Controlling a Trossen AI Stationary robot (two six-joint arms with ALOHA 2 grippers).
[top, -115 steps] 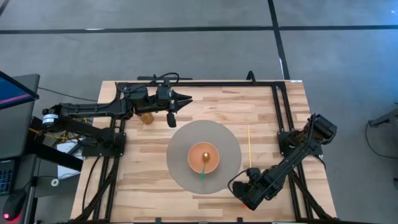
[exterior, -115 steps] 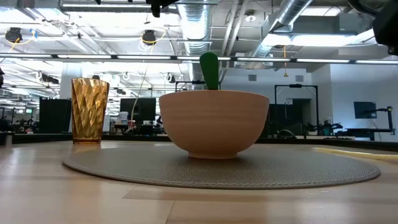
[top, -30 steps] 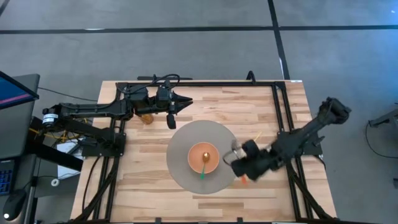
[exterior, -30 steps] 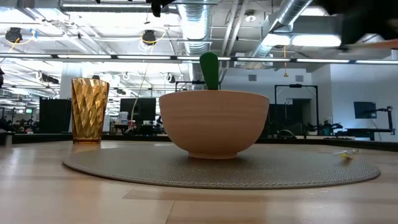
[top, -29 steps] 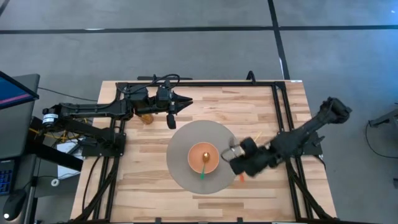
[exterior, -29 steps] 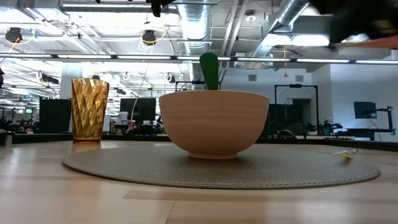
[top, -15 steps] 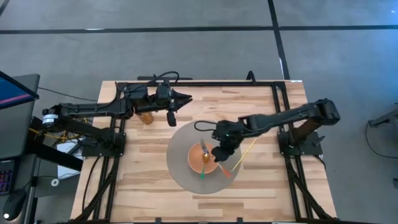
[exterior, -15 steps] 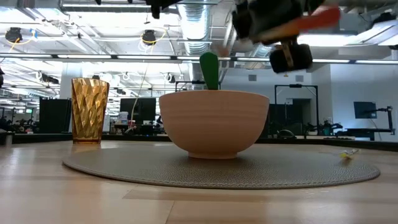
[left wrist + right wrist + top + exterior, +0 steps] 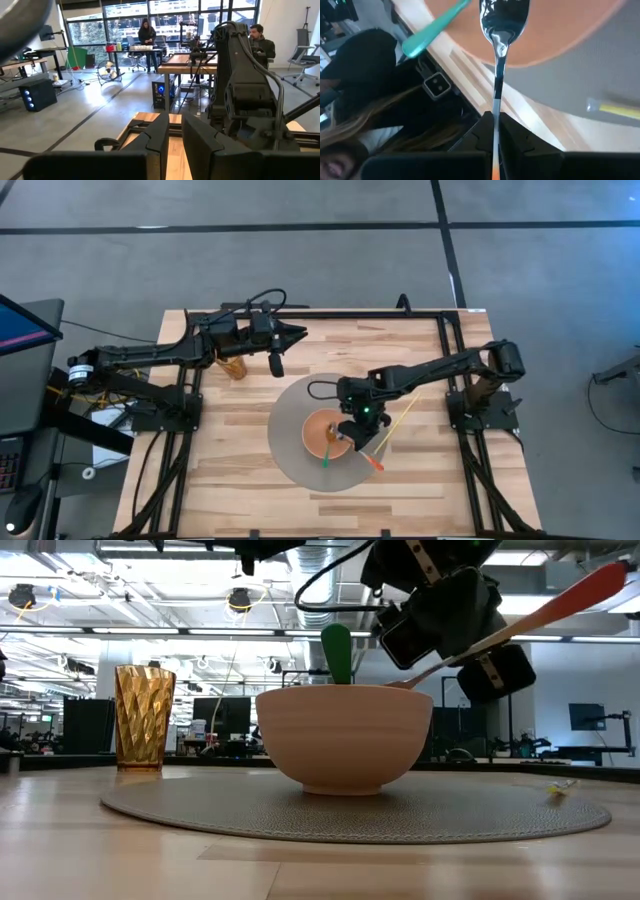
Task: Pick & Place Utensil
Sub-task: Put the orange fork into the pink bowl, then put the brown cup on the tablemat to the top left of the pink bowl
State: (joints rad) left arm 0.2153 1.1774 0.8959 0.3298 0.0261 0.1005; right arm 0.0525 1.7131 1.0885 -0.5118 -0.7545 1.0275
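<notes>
Your right gripper (image 9: 352, 428) pinched the fork (image 9: 497, 75) by its orange handle — its tines hung out ahead of the fingers, just over the bowl (image 9: 324, 431) holding a green-handled spoon (image 9: 337, 653). Your left gripper (image 9: 275, 366) waited well apart near the amber cup (image 9: 144, 717), fingers pressed nearly together.

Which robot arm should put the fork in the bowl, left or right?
The right one. Its gripper already holds the orange-handled fork, with the fork's head just over the bowl. The left gripper waits far off near the amber cup, holding nothing.
</notes>
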